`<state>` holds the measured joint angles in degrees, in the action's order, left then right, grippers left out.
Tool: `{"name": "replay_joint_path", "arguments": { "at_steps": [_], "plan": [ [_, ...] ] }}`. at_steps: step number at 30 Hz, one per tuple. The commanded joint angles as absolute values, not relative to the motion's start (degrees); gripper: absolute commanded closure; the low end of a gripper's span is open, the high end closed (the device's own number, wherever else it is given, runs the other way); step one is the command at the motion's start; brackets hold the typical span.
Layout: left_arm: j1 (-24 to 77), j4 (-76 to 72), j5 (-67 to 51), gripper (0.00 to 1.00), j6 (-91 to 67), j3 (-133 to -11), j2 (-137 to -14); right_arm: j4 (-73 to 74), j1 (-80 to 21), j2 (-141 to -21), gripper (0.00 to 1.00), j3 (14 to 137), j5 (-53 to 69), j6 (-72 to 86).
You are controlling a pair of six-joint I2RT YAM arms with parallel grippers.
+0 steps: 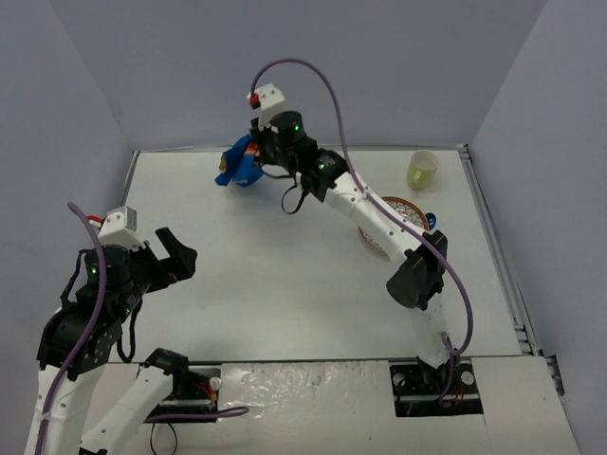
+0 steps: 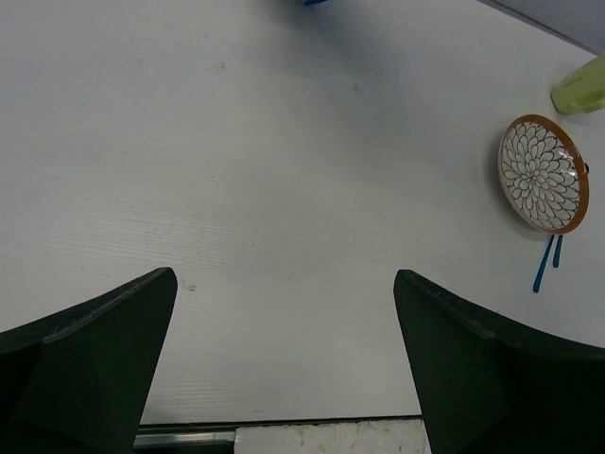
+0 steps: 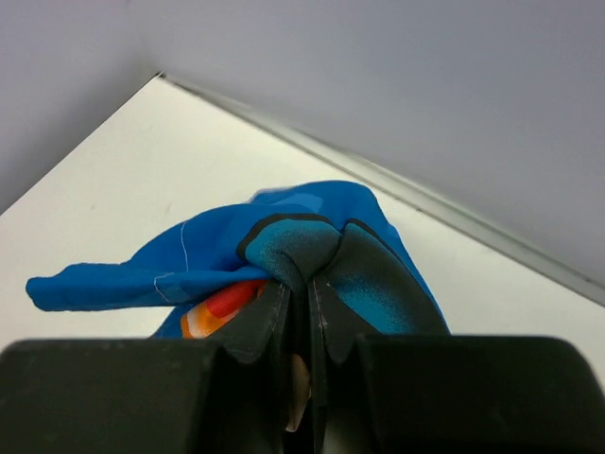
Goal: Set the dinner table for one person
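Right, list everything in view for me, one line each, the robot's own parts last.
table: one, white with a thin metal rim, under everything.
placemat: one, blue with an orange and red print, bunched up near the far edge, left of centre.
plate: one, white with a dark petal pattern and an orange rim, on the right side of the table.
mug: one, pale yellow-green, far right corner.
utensils: two thin blue handles sticking out from the plate's edge; their kind cannot be told.
left fingers: two, black, spread wide above bare table at the near left, holding nothing.
right fingers: two, black, shut on the placemat.
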<state>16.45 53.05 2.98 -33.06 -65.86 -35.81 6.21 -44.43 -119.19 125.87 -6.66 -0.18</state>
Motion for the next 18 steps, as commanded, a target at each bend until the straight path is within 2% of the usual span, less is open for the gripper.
{"name": "replay_joint_path", "arguments": {
  "at_steps": [1,2,3,4,8,11,18],
  "plan": [
    [16.7,54.6,5.7,0.03,-36.6,-69.8,-37.6,-15.7,-50.6,-106.6,1.00,107.3,-10.8,1.8],
    [16.8,55.1,5.7,0.03,-37.2,-69.6,-37.5,-19.7,-51.8,-103.8,1.00,94.8,-13.2,2.5],
    [16.7,55.5,5.7,0.03,-37.8,-69.0,-37.2,-22.8,-52.8,-100.6,1.00,87.4,-17.2,4.5],
    [16.7,55.8,5.7,0.03,-38.5,-68.3,-36.8,-25.8,-53.7,-97.5,1.00,80.9,-21.2,6.7],
    [16.7,56.1,4.5,0.03,-43.2,-62.2,-34.1,-27.2,-57.1,-92.8,0.95,59.0,-23.9,14.4],
    [16.8,55.5,3.3,0.03,-45.7,-56.2,-32.3,-24.0,-58.2,-92.1,0.83,52.2,-20.9,18.5],
    [16.7,52.1,0.0,0.03,-52.2,-44.7,-29.8,-14.8,-58.7,-82.7,0.29,50.6,-10.4,13.1]
  ]
}}
